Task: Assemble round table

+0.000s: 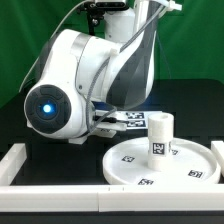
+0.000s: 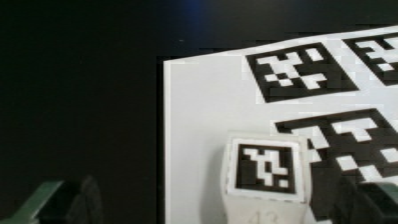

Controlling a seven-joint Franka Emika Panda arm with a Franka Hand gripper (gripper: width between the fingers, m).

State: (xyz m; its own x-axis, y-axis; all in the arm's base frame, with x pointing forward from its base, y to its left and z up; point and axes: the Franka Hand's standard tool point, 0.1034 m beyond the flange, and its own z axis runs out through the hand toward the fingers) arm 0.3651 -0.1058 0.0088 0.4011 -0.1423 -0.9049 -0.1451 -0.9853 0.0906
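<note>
The large round disc lies flat at the exterior view's lower right. The short thick cylinder leg stands upright on it. My gripper is behind the disc, over the marker board, and is mostly hidden by the arm. In the wrist view the gripper is open, with dark fingers wide apart. A small white part with one tag stands between them, nearer one finger. Only its end shows, so I cannot tell whether it is the cross-shaped base.
The white border wall runs along the front and up both sides. The marker board with large tags fills much of the wrist view, with black table beside it. The bulky arm hides the middle of the exterior view.
</note>
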